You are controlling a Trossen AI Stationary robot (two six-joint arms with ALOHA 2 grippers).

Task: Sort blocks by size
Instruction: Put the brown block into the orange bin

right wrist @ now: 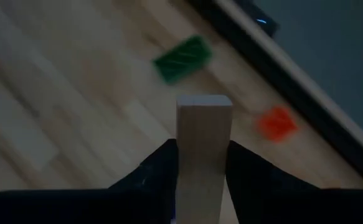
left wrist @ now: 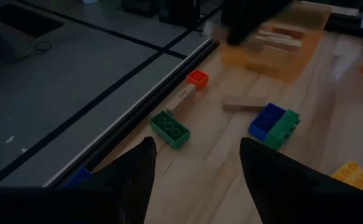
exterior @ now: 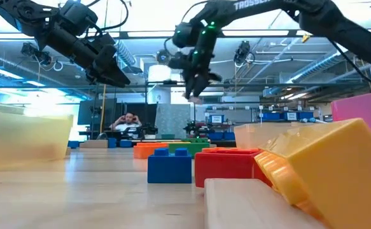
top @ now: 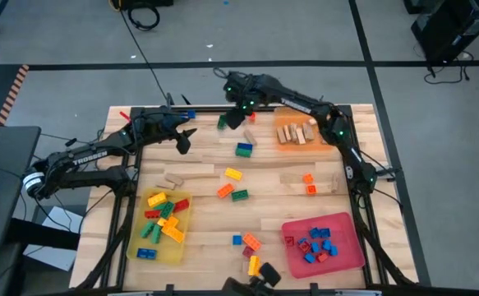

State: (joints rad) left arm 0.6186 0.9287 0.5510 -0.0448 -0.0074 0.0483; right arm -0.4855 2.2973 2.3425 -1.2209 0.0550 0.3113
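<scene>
**Wooden block in the right gripper, three trays on the table**

Closest in the low view lie a plain wooden piece (exterior: 261, 203) and a big yellow brick (exterior: 325, 162), with a red brick (exterior: 226, 166) and a blue brick (exterior: 170, 166) just behind them.

Three trays show from above: a yellow tray (top: 136, 234) at the near left, a red tray (top: 354, 247) at the near right, and an orange tray (top: 282, 120) at the far right. The yellow one holds a heap of yellow, orange, red, green and blue bricks; the red one holds small red and blue bricks; the orange one holds tan wooden blocks, too close together to count.

Two arms are at work. The right gripper (top: 234, 117) hangs above the far edge, its fingers pinching a tan wooden block (right wrist: 203, 149) that stands upright between them, plain and square-ended. Below it on the table lie a green brick (right wrist: 182, 58) and a small red brick (right wrist: 277, 123).

The left gripper (top: 183, 140) hovers over the far left of the table, fingers spread, holding nothing. Ahead of it lie a blue-and-green pair (left wrist: 274, 122) and a wooden stick (left wrist: 243, 103).

Loose bricks are scattered across the middle and near edge of the table (top: 272, 197).
</scene>
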